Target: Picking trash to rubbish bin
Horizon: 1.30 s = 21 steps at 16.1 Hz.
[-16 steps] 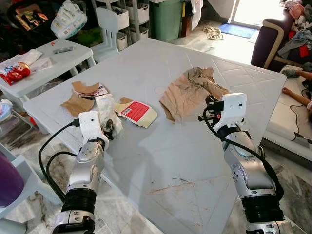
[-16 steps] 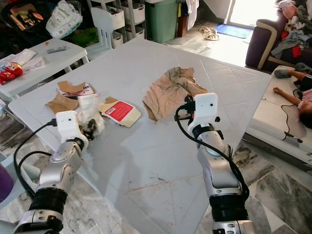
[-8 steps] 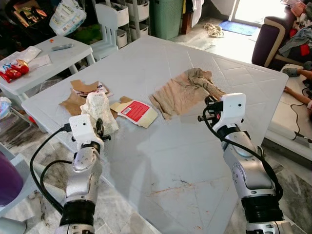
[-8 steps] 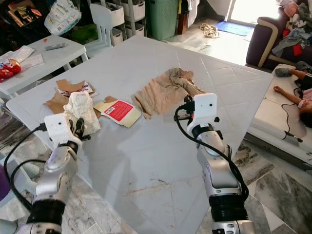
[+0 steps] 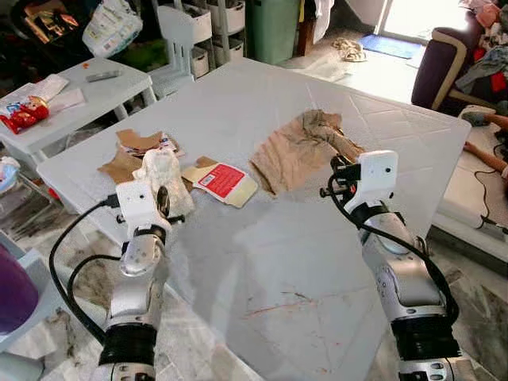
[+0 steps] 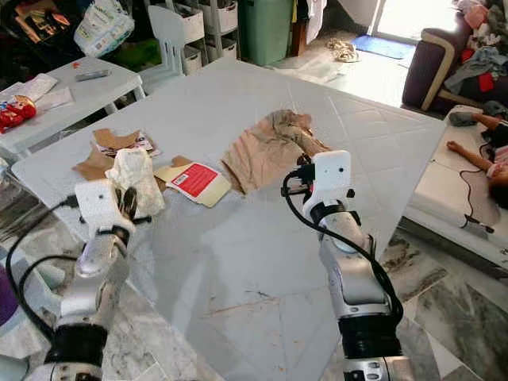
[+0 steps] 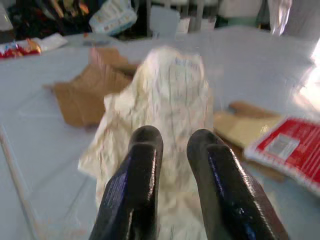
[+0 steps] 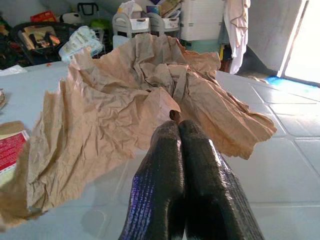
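Table (image 5: 262, 262): right pincer (image 8: 178, 131) pinching brown paper (image 8: 125, 105).

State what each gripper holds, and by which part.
Right gripper pinches the brown paper at its near edge. Left gripper grips the white crumpled paper low on its near side.

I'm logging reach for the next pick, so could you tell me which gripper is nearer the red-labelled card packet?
Left. The left gripper is at the crumpled white paper right beside the red-labelled card packet; the right gripper is at the near right edge of the brown paper, which lies between.
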Tool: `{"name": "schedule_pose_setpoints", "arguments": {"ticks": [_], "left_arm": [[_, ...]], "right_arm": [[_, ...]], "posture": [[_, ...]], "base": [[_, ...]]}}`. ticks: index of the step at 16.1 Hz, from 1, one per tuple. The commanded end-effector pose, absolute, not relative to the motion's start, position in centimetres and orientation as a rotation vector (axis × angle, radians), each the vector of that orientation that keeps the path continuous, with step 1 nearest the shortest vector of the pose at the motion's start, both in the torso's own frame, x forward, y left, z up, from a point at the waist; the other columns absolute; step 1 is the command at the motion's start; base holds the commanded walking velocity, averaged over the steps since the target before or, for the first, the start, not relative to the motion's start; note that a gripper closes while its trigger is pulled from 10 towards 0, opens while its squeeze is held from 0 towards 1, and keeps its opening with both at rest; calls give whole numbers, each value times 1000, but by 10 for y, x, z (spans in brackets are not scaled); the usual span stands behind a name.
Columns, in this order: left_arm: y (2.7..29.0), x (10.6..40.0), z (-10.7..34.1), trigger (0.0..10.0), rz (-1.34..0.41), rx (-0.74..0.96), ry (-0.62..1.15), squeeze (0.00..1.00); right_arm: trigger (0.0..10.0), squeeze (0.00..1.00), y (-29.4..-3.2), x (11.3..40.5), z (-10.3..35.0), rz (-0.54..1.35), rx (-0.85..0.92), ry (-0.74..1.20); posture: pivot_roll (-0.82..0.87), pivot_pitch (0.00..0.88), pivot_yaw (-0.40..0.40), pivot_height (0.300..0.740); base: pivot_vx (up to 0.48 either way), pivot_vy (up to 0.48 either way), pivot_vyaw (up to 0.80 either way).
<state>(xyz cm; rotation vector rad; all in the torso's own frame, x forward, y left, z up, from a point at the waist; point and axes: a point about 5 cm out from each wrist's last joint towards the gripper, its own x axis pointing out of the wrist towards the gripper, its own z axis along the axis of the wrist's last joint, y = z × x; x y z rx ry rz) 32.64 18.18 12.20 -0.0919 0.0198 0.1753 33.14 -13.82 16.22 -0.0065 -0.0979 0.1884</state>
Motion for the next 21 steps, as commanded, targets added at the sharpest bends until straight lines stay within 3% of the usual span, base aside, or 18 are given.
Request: {"name": "schedule_pose_setpoints", "arguments": {"ticks": [1,10,21], "left_arm": [[181,332,134,10000,175,-120,-18,1000],[208,343,132,10000,335,-185,102,1000],[206,362,121,10000,269,-142,215,1000]], "right_arm": [[0,0,-134,334,168,201,-13,-117],[0,0,-134,332,167,202,-15,-118],[0,0,-136,329,168,199,-32,-120]], "posture": [[64,57,-4,740],[58,60,-4,740],[34,75,-2,740]], "base": [[0,0,0],[0,0,0],[0,0,0]]}}
